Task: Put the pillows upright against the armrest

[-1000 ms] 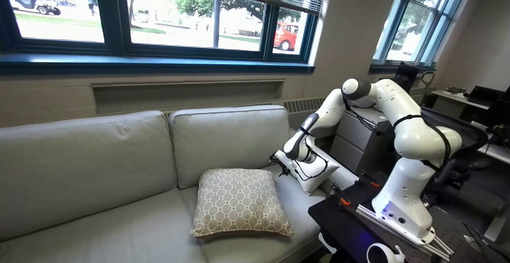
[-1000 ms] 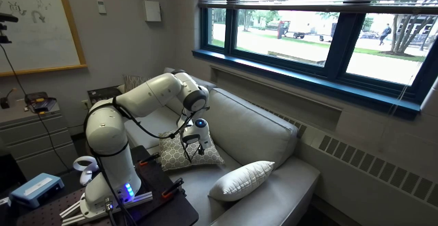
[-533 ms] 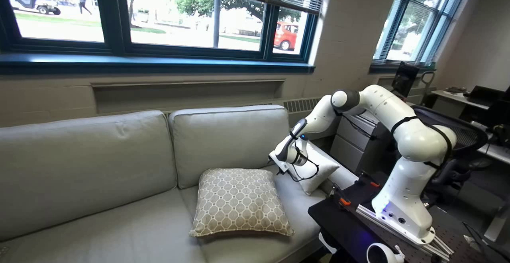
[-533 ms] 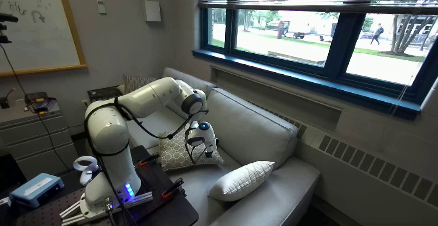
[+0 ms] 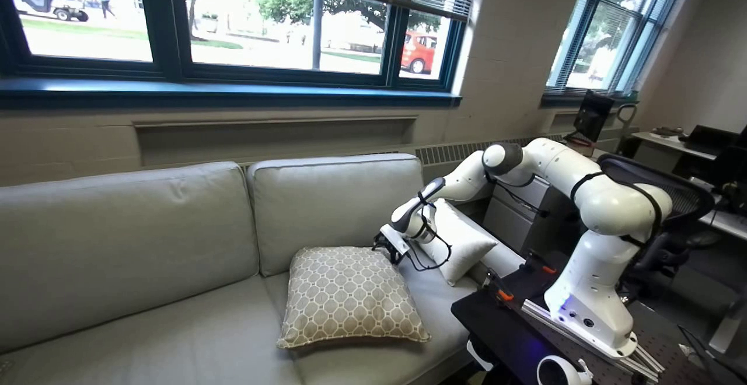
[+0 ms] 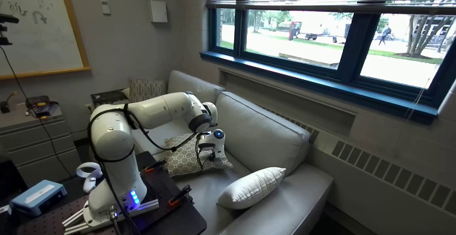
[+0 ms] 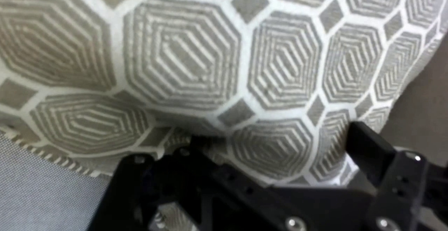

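Daylight through blue-framed window [image 5: 286, 29], whites blown out | indoors dimmer | shadow under lattice-patterned throw pillow [image 5: 354, 297] | wrist view soft

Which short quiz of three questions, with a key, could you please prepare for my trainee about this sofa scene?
1. Multiple choice: at which thing is the gripper? A) the whiteboard; B) the tan lattice-patterned throw pillow; C) the mesh-backed office chair.
2. True or false: in both exterior views, the plain cream-white throw pillow lies nearer to the padded armrest than the tan lattice-patterned throw pillow does.
3. Short answer: in the wrist view, do the black gripper fingers stand apart or shut together?

Key: 1. B. 2. True. 3. Apart, with part of the tan lattice-patterned throw pillow between them.
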Motion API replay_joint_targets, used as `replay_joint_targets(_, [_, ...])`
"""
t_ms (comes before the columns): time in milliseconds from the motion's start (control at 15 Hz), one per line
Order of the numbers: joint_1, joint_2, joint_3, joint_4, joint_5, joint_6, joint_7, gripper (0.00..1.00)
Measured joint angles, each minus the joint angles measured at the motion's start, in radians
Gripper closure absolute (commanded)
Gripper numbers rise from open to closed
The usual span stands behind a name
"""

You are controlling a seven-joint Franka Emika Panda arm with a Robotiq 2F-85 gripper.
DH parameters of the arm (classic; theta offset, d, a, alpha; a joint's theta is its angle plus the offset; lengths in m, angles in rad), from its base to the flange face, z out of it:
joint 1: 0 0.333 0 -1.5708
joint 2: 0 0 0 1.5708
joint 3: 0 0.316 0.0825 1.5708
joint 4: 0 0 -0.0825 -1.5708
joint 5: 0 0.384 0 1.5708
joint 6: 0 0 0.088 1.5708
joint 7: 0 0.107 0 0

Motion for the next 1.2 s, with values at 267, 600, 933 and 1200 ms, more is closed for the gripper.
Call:
replay_joint_targets(267, [-0.004,0.028,-0.001,0.081,0.021,-0.13,-0.051,0.25])
replay_joint_targets(600, [0.007,0.025,-0.005,0.104,0.047,-0.184,-0.11,0.62])
replay_joint_targets(933, [0.04,0.025,0.005,0.134,0.042,-0.177,-0.117,0.89])
replay_joint_targets(1200, [0.079,0.019,0.02,0.143,0.048,-0.103,-0.147,0.9])
